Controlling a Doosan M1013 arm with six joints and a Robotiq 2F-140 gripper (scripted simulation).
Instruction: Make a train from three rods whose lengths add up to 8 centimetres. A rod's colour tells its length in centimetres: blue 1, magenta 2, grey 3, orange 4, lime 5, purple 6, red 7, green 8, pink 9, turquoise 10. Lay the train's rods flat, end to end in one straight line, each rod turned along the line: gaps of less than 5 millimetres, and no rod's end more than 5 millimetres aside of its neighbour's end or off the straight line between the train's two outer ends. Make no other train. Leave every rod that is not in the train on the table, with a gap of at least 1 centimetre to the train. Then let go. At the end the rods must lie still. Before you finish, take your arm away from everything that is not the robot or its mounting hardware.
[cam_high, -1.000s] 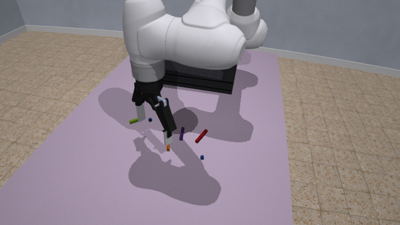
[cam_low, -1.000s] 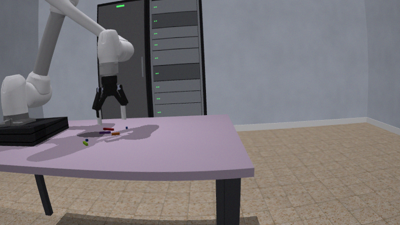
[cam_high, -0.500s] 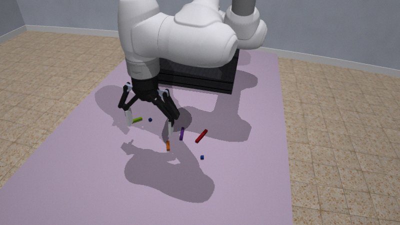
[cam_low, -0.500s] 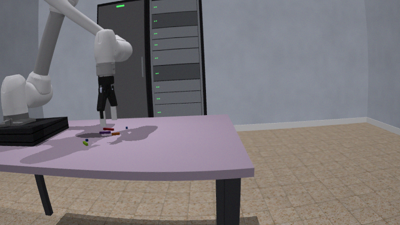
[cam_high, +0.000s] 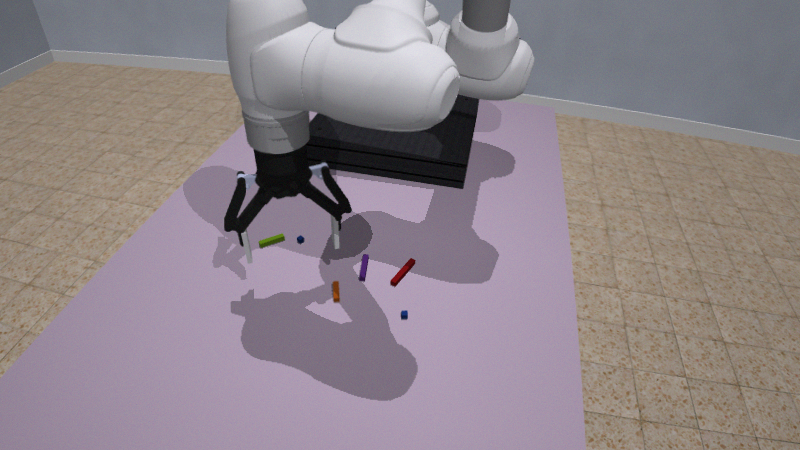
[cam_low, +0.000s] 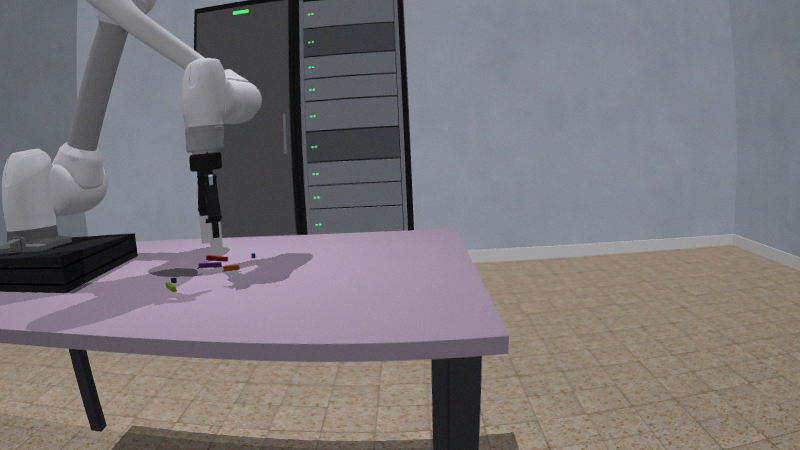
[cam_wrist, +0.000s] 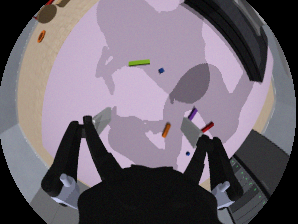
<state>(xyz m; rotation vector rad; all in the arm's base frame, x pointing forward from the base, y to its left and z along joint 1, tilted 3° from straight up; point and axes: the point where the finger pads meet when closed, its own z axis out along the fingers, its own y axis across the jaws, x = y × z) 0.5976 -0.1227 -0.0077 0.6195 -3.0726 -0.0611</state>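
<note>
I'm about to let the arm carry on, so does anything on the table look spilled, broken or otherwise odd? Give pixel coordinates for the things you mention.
Nothing stands out. The lime rod (cam_high: 271, 240) (cam_low: 170, 286) (cam_wrist: 139, 63) and the others lie flat, apart and with no visible damage, and the open gripper (cam_high: 292, 254) (cam_wrist: 147, 119) hangs above the table. The scattered layout simply means no train exists.

lime rod (cam_high: 271, 240) (cam_low: 170, 286) (cam_wrist: 139, 63), plain lilac table (cam_high: 481, 358) (cam_low: 358, 302) (cam_wrist: 65, 100)

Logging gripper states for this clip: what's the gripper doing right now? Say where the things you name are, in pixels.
Gripper (cam_high: 292, 254) (cam_low: 212, 246) (cam_wrist: 147, 119): open, fingers wide apart, holding nothing, above the table.
</note>
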